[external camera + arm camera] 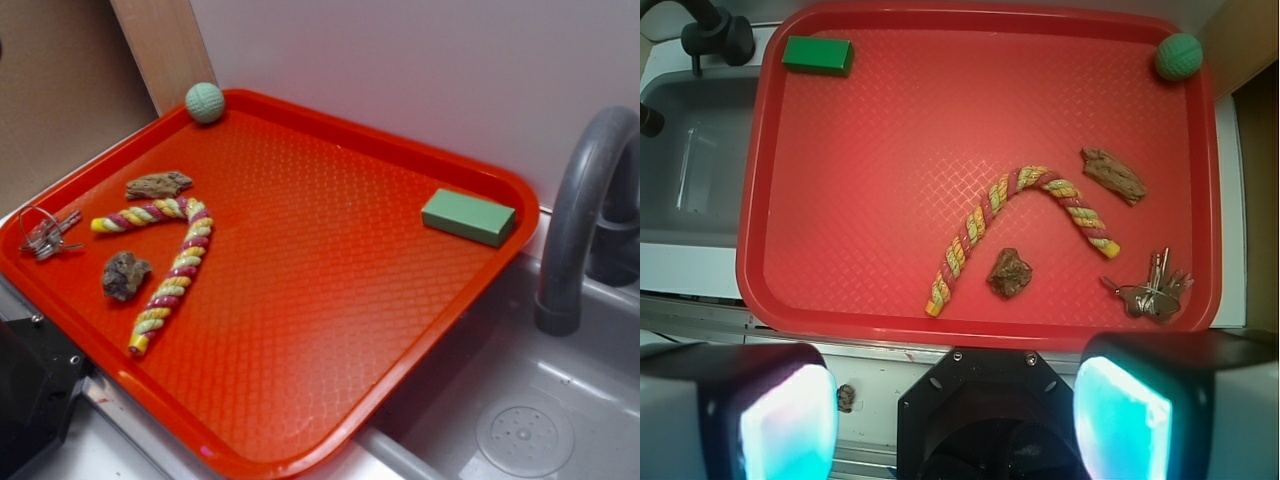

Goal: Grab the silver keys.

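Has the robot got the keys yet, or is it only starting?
Only starting. Nothing looks done: the keys lie untouched at the tray's edge, beside the rope and two brown chunks. Nothing is in hand; in the wrist view the gripper hangs high over the tray with its jaws wide apart and empty. Left to do: move over the keys, go down, close on them and lift.

One red tray [300,440] held everything. On it lay one bunch of silver keys [1152,290] at four o'clock in the wrist view, two brown rough chunks [1010,272] [1114,174], one twisted rope [1020,225], one green ball [1179,56] at one o'clock, and one green block [818,54] at eleven.
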You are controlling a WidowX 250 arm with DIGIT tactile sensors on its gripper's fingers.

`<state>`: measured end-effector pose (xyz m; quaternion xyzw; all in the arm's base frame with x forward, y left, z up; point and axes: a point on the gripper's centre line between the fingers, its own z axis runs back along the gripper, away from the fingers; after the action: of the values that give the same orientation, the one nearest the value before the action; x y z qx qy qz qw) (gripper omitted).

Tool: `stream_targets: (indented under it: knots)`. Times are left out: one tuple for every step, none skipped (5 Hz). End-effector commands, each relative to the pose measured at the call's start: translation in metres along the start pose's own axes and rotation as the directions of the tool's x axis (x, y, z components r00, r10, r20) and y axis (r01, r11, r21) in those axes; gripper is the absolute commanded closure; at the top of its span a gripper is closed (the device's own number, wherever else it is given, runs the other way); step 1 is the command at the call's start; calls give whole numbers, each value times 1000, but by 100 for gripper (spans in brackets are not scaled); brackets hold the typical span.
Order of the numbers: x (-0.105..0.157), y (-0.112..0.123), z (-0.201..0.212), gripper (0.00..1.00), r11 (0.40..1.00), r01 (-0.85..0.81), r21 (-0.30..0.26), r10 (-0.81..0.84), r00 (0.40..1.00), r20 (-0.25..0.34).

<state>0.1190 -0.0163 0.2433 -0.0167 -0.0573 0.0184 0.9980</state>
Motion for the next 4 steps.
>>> stream_targets:
  knots:
    - [0, 0, 0, 0, 1000, 0, 0, 0, 1000, 0]
    - [36, 37, -33, 0, 986, 146, 76, -151, 986, 64]
    - [45, 64, -53, 0, 972, 214, 99, -223, 971, 88]
    - [52, 92, -81, 0, 967, 213, 143, -218, 976, 22]
